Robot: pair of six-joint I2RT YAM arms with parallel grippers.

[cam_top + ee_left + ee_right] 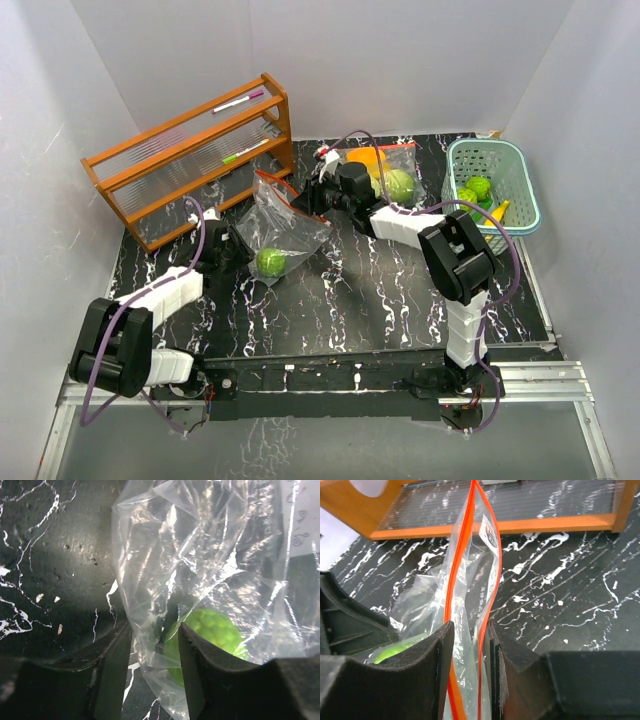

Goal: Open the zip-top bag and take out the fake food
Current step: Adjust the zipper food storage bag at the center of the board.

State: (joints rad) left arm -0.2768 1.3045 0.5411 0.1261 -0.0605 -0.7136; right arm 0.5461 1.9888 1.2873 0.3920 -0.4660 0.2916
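Around bag's orange zip [493, 555], right tool [470, 630] stands narrow; left tool [155, 632] unclear; label [489, 534] illegible.

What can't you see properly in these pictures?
Left wrist view: the green ball is half behind the left claw, blurred by the zip-top bag.
Right wrist view: the bottom edge cuts the bag off inside the right claw.
Top view: the right arm covers part of the second bag; toys in the basket are too small to count.
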